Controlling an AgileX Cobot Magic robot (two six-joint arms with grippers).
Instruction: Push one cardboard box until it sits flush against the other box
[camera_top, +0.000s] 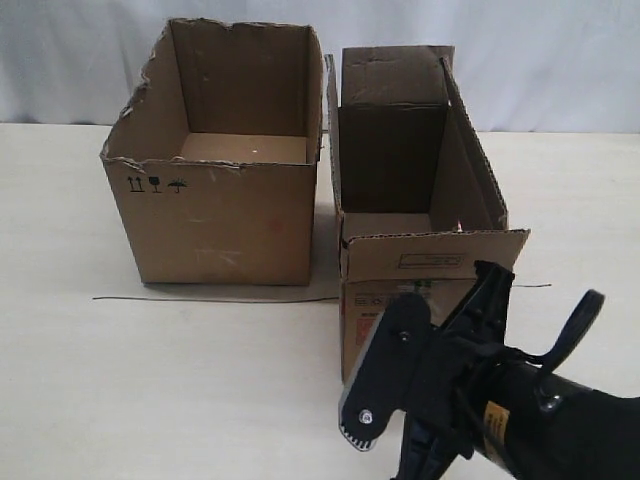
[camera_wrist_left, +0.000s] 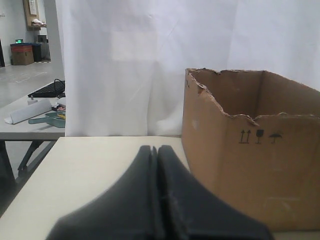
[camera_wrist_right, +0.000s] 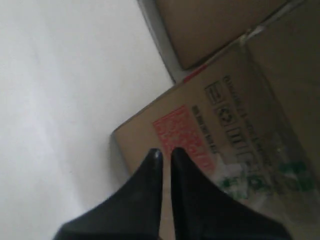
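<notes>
While the narrow corrugated cardboard box (camera_top: 420, 260), flaps upright, stands mid-worktop just beside the ragged-rimmed other box (camera_top: 215, 215), the clenched right gripper (camera_wrist_right: 166, 154) sits at its red sticker (camera_wrist_right: 182, 135); left gripper (camera_wrist_left: 157, 150) likewise clenched.

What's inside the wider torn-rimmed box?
Only bare cardboard floor shows inside the other box; its near wall hides the front part of the floor.

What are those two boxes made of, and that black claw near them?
Both look like matte brown corrugated cardboard: the wider box shows a ragged torn rim, the narrow box creased flaps. The right gripper looks like matte black plastic, possibly coated metal.
</notes>
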